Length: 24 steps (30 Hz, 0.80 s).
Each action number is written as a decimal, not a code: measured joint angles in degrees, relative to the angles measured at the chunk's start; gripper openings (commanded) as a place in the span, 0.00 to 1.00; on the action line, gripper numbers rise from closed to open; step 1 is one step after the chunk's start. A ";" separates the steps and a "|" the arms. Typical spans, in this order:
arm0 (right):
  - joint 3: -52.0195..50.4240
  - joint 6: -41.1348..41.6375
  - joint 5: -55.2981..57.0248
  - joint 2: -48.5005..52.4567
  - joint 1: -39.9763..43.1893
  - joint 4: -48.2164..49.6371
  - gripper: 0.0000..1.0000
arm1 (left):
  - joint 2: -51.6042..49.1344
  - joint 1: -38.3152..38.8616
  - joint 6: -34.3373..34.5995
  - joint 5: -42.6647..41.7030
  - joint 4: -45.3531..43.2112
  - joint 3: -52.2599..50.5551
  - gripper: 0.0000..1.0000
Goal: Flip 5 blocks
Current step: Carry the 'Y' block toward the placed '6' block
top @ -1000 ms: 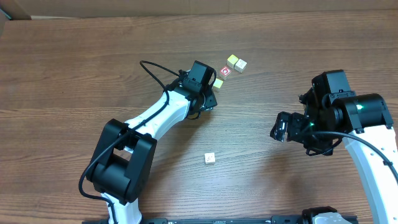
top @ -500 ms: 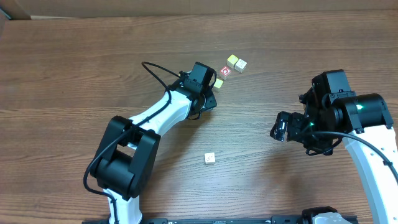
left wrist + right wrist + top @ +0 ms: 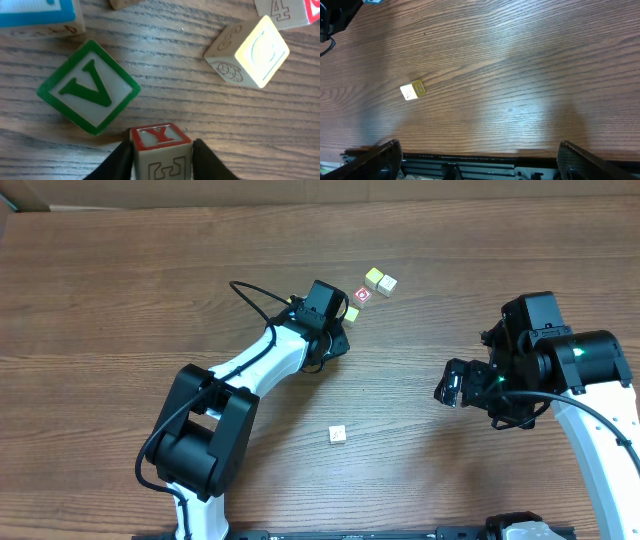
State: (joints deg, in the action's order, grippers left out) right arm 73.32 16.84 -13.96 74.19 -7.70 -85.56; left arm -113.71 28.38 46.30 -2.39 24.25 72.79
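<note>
At the bottom middle of the left wrist view, the left end effector [image 3: 162, 160] is clenched on the red Y block [image 3: 161, 137]. The green V block [image 3: 89, 93] sits just up and left of it, and the pale C block [image 3: 247, 50] is in the upper right. The right end effector [image 3: 477, 155] hangs wide open over the table [image 3: 520, 75] (nothing in it), with one lone pale block [image 3: 413, 90] at that view's left. I think this flip is only starting, and I cannot tell how many blocks are already turned.

The left end effector [image 3: 161, 152] has closed in on the red Y block [image 3: 161, 138].
</note>
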 measured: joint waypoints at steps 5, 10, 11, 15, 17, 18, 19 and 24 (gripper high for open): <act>0.00 0.02 0.00 0.00 0.00 0.00 1.00 | 0.00 0.00 0.04 -0.98 1.25 0.39 0.18; 0.00 0.00 0.00 0.00 0.00 0.00 1.00 | 0.00 0.00 0.02 -2.08 3.63 0.98 0.16; 0.00 0.02 0.00 0.00 0.00 0.02 1.00 | 0.00 0.00 0.02 -2.19 4.33 1.14 0.15; 0.00 0.00 0.00 0.00 0.00 0.02 1.00 | 0.42 -0.20 0.02 -2.60 7.89 1.51 0.14; 0.00 0.02 -0.02 0.00 0.00 0.00 1.00 | 1.16 -0.76 0.00 -2.97 12.00 1.62 0.12; 0.00 0.00 -0.02 0.00 0.00 -0.02 1.00 | 1.57 -1.05 -0.09 -2.99 14.16 1.70 0.11; 0.00 0.00 0.00 0.00 0.00 0.04 1.00 | 1.95 -1.42 -0.24 -2.99 16.44 1.75 0.10; 0.00 0.00 0.00 0.00 0.00 0.70 1.00 | 4.55 -3.13 -2.23 -2.95 25.83 2.01 0.10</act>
State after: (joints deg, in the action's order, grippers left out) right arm 73.32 16.84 -13.96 74.19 -7.70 -84.86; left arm -109.16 25.26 44.07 -5.34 50.09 74.81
